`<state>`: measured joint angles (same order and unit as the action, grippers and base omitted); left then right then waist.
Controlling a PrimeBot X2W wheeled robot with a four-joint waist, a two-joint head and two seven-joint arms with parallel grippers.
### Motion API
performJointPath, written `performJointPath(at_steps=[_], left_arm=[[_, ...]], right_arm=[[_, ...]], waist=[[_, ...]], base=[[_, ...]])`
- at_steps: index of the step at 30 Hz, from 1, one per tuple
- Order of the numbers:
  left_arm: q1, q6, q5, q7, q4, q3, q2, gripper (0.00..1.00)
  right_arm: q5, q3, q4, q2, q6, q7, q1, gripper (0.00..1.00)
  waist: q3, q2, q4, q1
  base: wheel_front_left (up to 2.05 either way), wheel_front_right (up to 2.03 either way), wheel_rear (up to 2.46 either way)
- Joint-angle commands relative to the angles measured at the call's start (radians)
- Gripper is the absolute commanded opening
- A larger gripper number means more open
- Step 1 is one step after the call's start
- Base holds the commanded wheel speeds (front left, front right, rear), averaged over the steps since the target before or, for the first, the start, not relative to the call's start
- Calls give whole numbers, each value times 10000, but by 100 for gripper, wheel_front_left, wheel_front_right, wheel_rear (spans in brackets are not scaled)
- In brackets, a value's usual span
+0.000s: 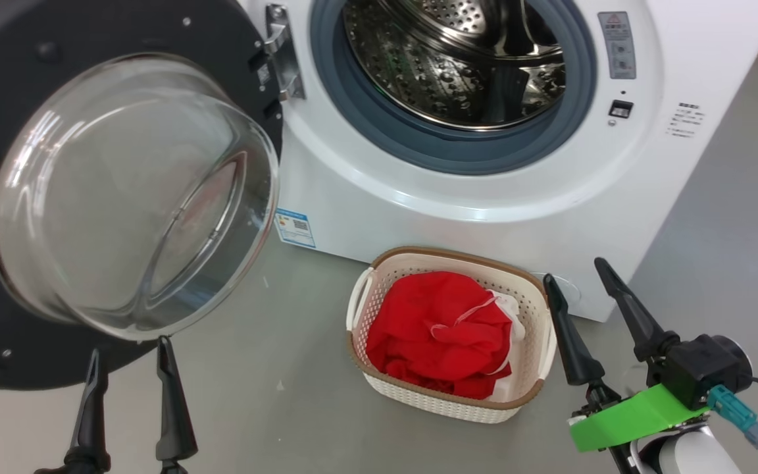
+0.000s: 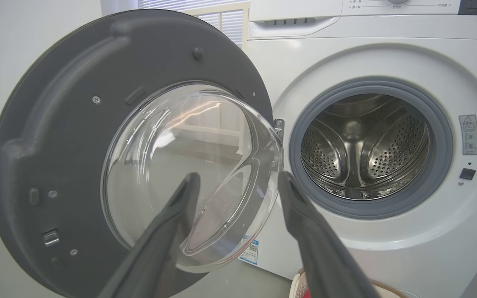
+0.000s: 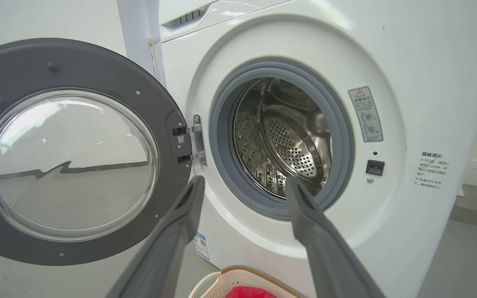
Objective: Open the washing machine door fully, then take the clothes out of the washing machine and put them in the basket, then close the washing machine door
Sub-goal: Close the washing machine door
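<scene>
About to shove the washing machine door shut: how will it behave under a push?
The washing machine door looks rigid and hangs on a metal hinge, so it should swing in an arc, not flex. Its bulging glass seems glossy and curved; a push there may slide off. The flat dark rim is probably the safer contact.

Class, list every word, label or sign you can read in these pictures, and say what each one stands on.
"温馨提示" heads the printed note on the washing machine front; the lines beneath are too small.
The grey sticker with a red warning triangle, above the note: wording too small.
The blue-white label low on the front: blurred.
</scene>
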<state>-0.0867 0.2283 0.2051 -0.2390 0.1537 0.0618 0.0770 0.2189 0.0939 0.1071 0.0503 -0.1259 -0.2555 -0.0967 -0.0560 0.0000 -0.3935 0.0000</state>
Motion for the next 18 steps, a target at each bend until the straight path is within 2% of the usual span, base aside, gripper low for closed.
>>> performJointPath(at_steps=[1,14,15,16,18], left_arm=[[80,11,65,-18,291,-349,38,100],[26,195,76,-68,302,-516,135,100],[30,200,80,-72,312,-531,148,83],[30,200,88,-77,322,-539,157,40],[41,217,29,-97,374,-556,203,0]], right_arm=[[-31,282,-260,-1,-48,-63,32,100],[-39,357,-182,-1,-48,-63,99,100],[-43,360,-177,-1,-48,-63,103,100],[-48,360,-169,-1,-48,-63,108,100],[-54,357,-155,-1,-48,-63,114,100]], waist=[[29,0,-201,0],[93,0,-501,0],[91,0,-498,0],[91,0,-493,0],[85,0,-477,0]], base=[[0,0,0],[0,0,0],[0,0,0],[0,0,0],[0,0,0]])
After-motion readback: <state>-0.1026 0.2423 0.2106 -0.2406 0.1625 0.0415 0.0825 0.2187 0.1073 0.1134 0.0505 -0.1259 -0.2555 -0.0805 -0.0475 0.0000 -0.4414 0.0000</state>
